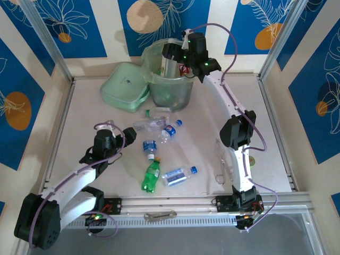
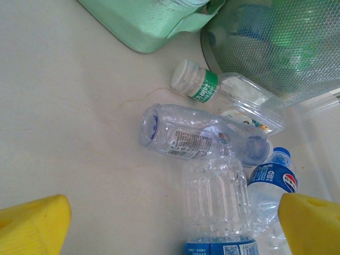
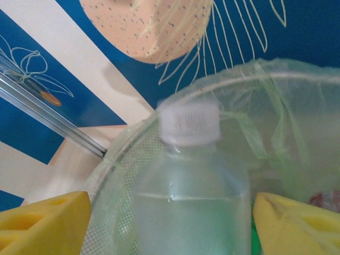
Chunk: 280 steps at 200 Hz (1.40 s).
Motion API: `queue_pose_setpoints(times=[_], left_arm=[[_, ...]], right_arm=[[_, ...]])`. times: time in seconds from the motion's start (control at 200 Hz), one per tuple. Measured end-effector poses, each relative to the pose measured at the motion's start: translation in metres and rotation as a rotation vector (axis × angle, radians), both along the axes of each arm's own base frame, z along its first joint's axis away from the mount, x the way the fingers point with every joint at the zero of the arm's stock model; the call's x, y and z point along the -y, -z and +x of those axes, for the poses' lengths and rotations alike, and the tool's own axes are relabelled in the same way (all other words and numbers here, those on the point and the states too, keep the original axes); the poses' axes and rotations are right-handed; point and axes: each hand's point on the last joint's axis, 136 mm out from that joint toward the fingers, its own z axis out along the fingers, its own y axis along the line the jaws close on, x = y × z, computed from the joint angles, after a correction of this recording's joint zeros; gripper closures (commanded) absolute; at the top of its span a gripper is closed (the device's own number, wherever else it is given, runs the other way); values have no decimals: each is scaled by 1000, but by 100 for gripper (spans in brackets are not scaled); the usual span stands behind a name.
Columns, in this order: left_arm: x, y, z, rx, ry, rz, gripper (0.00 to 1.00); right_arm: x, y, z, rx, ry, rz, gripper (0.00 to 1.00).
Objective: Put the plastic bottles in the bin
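My right gripper (image 1: 171, 53) (image 3: 172, 223) hangs open over the bin (image 1: 167, 79) (image 3: 297, 74). A clear white-capped bottle (image 3: 191, 196) (image 1: 171, 68) stands between its yellow fingers, with a gap on the left side and its cap blurred. On the table lie a green-labelled clear bottle (image 1: 154, 112) (image 2: 212, 87), a crushed clear bottle (image 1: 146, 125) (image 2: 186, 133), a Pepsi bottle (image 1: 170, 130) (image 2: 271, 183), a ribbed blue-labelled bottle (image 1: 150, 146) (image 2: 218, 202), a green bottle (image 1: 151, 174) and another blue-labelled one (image 1: 178, 175). My left gripper (image 1: 119, 139) (image 2: 172, 218) is open, just left of the ribbed bottle.
The pale-green fabric case lies by the bin's left side. Thin tongs (image 1: 221, 164) lie beside the right arm. A metal frame rings the table. Bare tabletop stretches along the left.
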Motion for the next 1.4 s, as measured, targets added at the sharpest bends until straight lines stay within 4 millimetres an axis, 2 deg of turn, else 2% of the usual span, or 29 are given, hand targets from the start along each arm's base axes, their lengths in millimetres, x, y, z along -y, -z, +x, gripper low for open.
queue_pose_setpoints(times=[0.185,0.375,0.475,0.645,0.76,0.83,0.925,1.035,1.296,1.401], left_arm=[[0,2,0,-5,0,2,1],[0,2,0,-6,-2,2,1],[0,3,0,-10,-1,3,1],[0,5,0,-15,-1,4,0],[0,5,0,-16,-1,4,1],[0,5,0,-16,0,4,1],[1,5,0,-19,6,1,0],[5,6,0,-31,24,-5,0],[20,4,6,-56,87,-35,0],[24,6,7,-65,102,-41,0]], right_arm=[[4,-23,-3,55,3,-18,17],[9,-30,-8,75,9,-58,16],[12,-34,-19,80,1,-82,15],[12,-45,-58,97,-38,-126,15],[7,-46,-97,105,-85,-149,14],[5,-38,-123,92,-113,-163,14],[7,-17,-159,55,-142,-182,13],[16,24,-199,-41,-148,-197,13],[52,156,-277,-444,-36,-201,11],[58,196,-315,-605,4,-204,7]])
